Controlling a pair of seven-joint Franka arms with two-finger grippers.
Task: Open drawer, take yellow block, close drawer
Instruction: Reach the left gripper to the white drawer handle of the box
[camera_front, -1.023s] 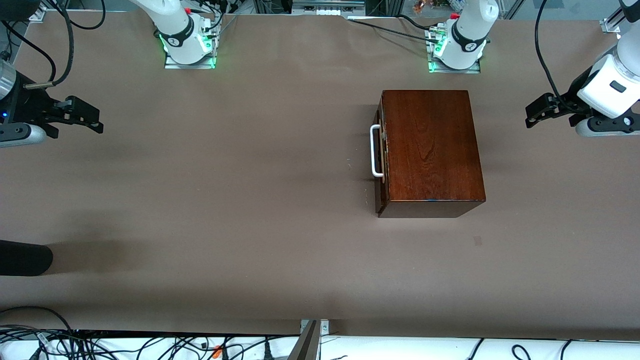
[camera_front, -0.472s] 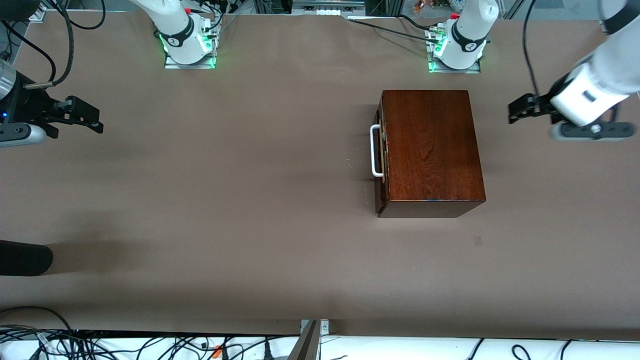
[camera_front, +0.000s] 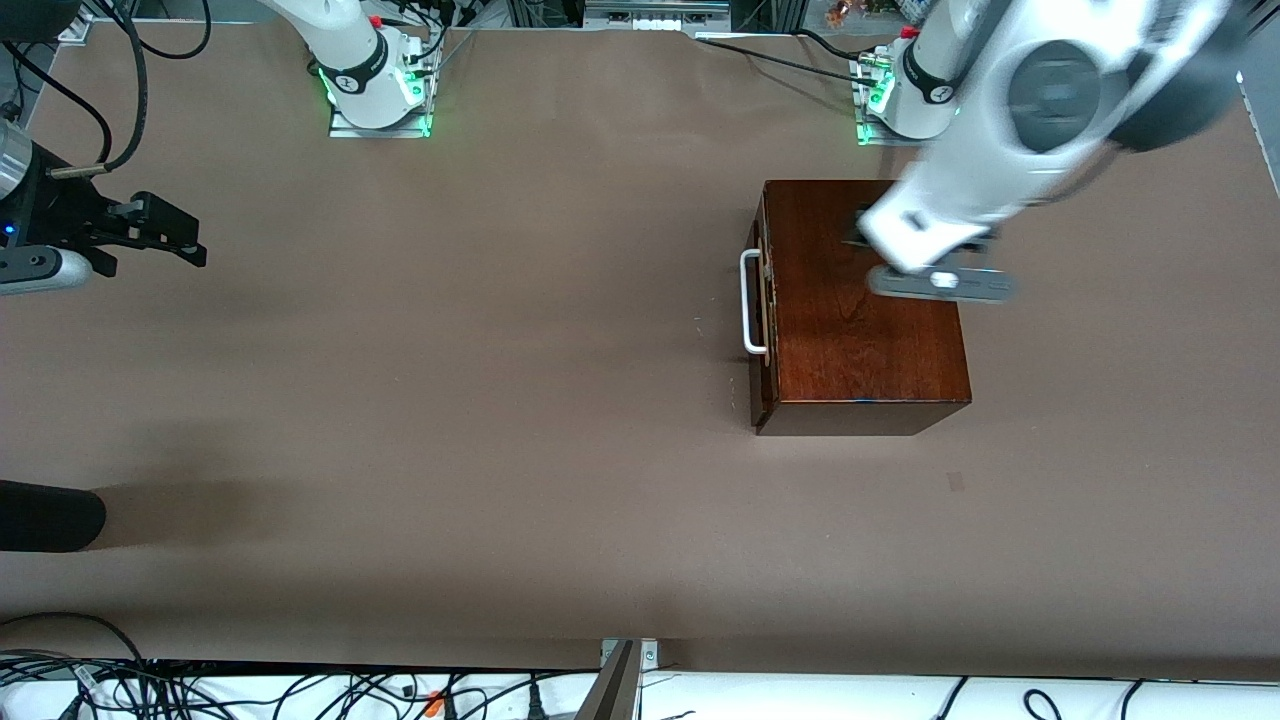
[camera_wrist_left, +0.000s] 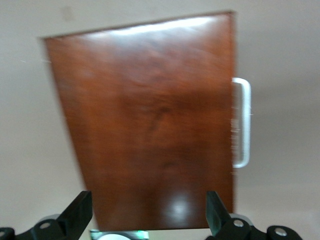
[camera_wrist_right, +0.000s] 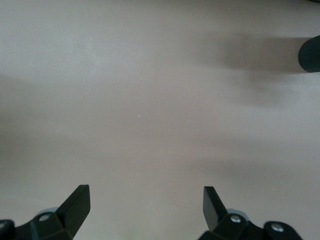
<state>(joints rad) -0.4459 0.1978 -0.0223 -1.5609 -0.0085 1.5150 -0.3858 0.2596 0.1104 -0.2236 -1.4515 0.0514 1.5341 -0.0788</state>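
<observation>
Motion on the left arm is the news: a second ago the left gripper (camera_wrist_left: 147, 212) hung off the wooden box (camera_front: 865, 300) toward the left arm's end of the table, and now it has swung in over the box's top, blurred with speed. Its fingers (camera_wrist_left: 77, 212) are spread wide and hold nothing; the left wrist view looks straight down on the glossy lid with the white handle (camera_front: 750, 302) at one edge.

The drawer (camera_front: 762, 310) is fully shut, its dark front flush with the box and facing the right arm's end of the table. The yellow block cannot be seen anywhere; I judge that it lies inside the shut drawer.

The right gripper (camera_front: 170, 240) waits well apart from the box, at the right arm's end of the table, over bare brown tabletop (camera_front: 450, 400). Its fingers (camera_wrist_right: 75, 202) are likewise spread and empty, and it has not shifted over the last second.

So the first step, opening the drawer, is only starting. The left gripper is over the lid, not yet at the handle, which sits on the box's face toward the right arm. To reach it, it would have to cross the box and come down in front of the drawer.
</observation>
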